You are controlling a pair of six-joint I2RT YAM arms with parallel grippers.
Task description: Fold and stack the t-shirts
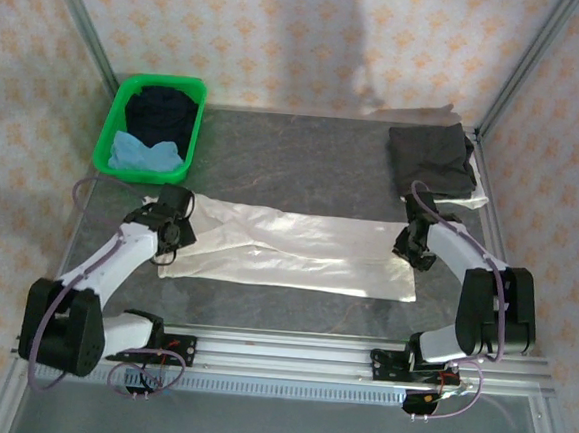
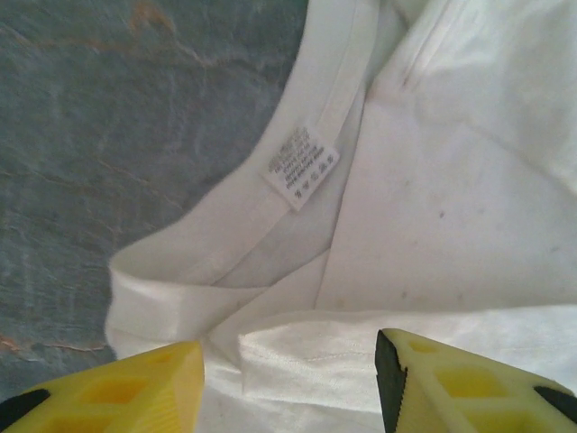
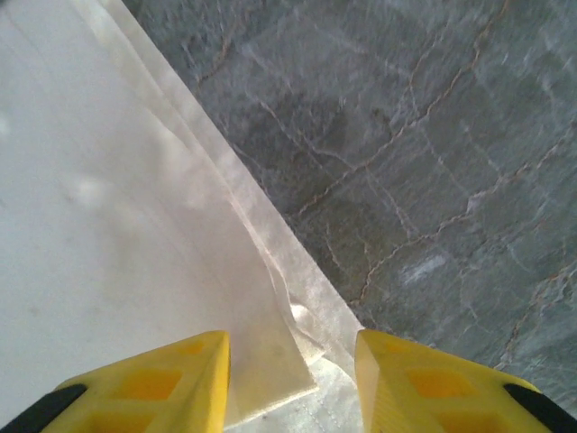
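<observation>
1. Hovering over the collar [image 2: 216,257] end, left hand [image 1: 171,225] stands open above the off-white t-shirt [image 1: 296,255], a long folded strip across the surface [image 1: 273,165].
2. Right hand [image 1: 414,248], open too, over the hem corner [image 3: 302,356]: both ends covered, likely for the crosswise fold.

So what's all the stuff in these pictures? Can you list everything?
white shirt: 1, off-white, in a long strip across the middle of the table
label: 1, white, inside its collar
grey shirt: 1, dark grey, folded, far right corner
basket: 1, green, far left corner
navy shirt: 1, dark navy, in the basket
blue shirt: 1, light blue, in the basket
table: 1, grey marbled
arms: 2, white and black, near edge
left gripper: 1, yellow fingers, open over the collar end
right gripper: 1, yellow fingers, open over the other end
</observation>
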